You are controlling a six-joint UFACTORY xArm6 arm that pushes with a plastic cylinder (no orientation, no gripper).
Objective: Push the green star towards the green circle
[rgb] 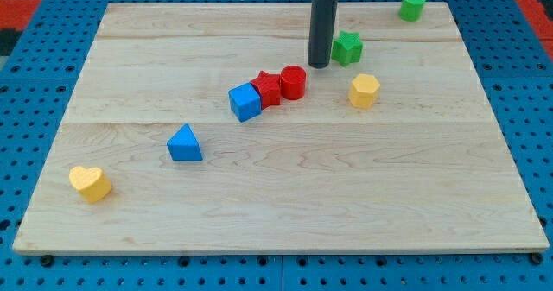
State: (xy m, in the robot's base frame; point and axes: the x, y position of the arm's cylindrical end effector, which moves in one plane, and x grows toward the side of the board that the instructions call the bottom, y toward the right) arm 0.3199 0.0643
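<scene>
Tip [319,65] sat just left of green star [347,47]; green circle [412,5] well apart, upper right. No hand seen.

Rod: a straight, dark grey, matte cylinder.
Collar: a white band showed above it.
My tip [319,66]: blunt, flat-ended.

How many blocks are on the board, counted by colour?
Green: 2, star and circle
Red: 2, star and cylinder
Blue: 2, cube and triangle
Yellow: 2, heart and hexagon
Total: 8
</scene>
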